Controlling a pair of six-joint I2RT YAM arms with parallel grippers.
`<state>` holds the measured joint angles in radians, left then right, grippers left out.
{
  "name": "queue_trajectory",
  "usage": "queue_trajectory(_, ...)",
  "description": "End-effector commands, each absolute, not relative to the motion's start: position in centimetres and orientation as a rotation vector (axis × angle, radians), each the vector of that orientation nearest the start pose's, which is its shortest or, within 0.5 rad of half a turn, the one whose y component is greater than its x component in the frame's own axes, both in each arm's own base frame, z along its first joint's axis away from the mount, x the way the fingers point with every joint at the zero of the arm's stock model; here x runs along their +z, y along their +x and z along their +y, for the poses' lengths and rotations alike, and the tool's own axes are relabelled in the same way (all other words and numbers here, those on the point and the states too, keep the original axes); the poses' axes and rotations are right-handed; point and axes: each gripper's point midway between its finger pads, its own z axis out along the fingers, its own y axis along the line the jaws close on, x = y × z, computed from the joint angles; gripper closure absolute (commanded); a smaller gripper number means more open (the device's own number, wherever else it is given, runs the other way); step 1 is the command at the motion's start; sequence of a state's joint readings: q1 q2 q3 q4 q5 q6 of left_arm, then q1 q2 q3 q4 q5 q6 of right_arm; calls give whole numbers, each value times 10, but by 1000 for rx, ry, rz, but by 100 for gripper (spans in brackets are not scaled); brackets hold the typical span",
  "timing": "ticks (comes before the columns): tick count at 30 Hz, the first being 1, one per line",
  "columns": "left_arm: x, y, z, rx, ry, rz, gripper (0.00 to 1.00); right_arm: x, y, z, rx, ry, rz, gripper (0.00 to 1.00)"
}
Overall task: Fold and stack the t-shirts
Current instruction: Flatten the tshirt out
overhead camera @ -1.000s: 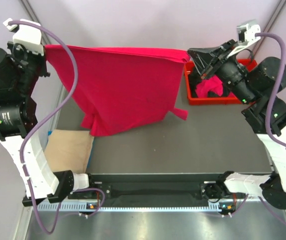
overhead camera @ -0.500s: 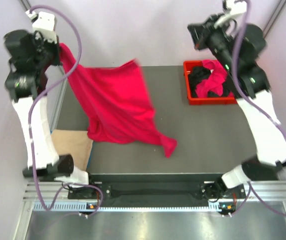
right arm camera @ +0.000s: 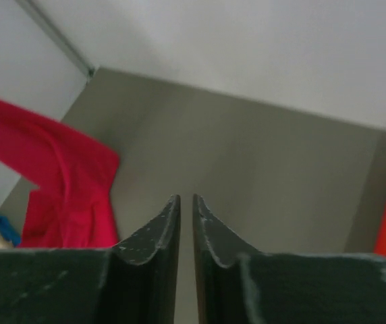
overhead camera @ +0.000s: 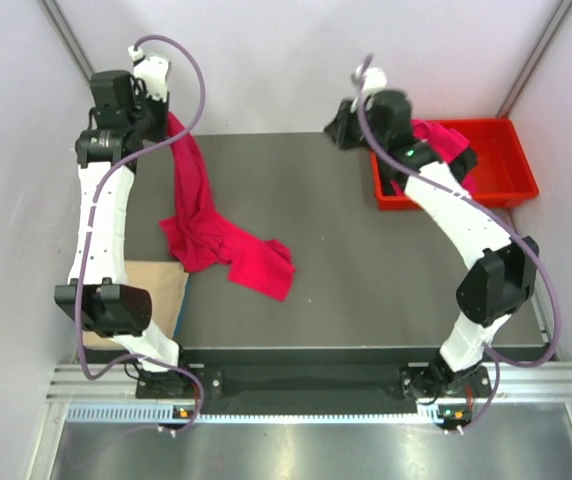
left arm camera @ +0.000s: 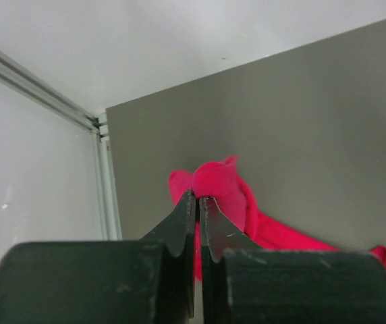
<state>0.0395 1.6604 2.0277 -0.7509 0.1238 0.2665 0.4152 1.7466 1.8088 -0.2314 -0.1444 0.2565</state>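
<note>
t-shirt (overhead camera: 201, 215) is clamped in left end effector (left arm camera: 198, 200) | right end effector (right arm camera: 185, 202) together, empty | free hem should be gripped wide

Bunched magenta t-shirt (overhead camera: 198, 215), hung by one end far left, tail crumpled, tan t-shirt (overhead camera: 162, 283) flat near left
</note>
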Motion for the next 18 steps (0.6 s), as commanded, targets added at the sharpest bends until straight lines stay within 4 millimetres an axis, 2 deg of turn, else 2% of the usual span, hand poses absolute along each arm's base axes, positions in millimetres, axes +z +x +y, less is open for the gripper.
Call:
queue_trajectory(1,425,464,5,107,309,1769,100,341,441,287,678,-350,1766,84)
queue_trajectory(2,414,466,10,123,295,1795,100,328,427,299,695,-371,1792,79)
queue_trajectory(3,410,467,13,133,284,1804,100,292,417,302,686,-377,1875,73)
queue_trajectory(4,405,468,14,142,278,1815,100,274,409,305,680,-371,1921,68)
queue_trajectory(5,396,469,17,150,270,1835,100,256,393,314,703,-380,1982,56)
queue_trajectory(6,395,466,18,153,268,1837,100,225,381,314,697,-378,2065,50)
queue_trajectory(7,391,465,17,152,275,1845,100,210,370,316,710,-372,2114,34)
queue_trajectory(8,385,462,18,149,276,1859,100,182,350,318,740,-345,2196,29)
queue_trajectory(9,387,458,16,143,281,1853,100,171,340,320,767,-336,2224,24)
queue_trajectory(10,384,456,15,143,286,1857,100,164,327,328,821,-321,2244,12)
queue_trajectory(11,379,454,15,142,288,1867,100,146,313,326,818,-322,2288,9)
queue_trajectory(13,380,448,18,156,282,1863,100,137,294,338,837,-352,2300,9)
queue_trajectory(14,377,446,18,160,282,1868,100,123,284,340,847,-347,2332,9)
queue_trajectory(16,381,442,19,166,281,1857,100,116,274,351,894,-341,2329,11)
queue_trajectory(18,384,438,19,169,277,1852,100,93,264,352,917,-310,2399,15)
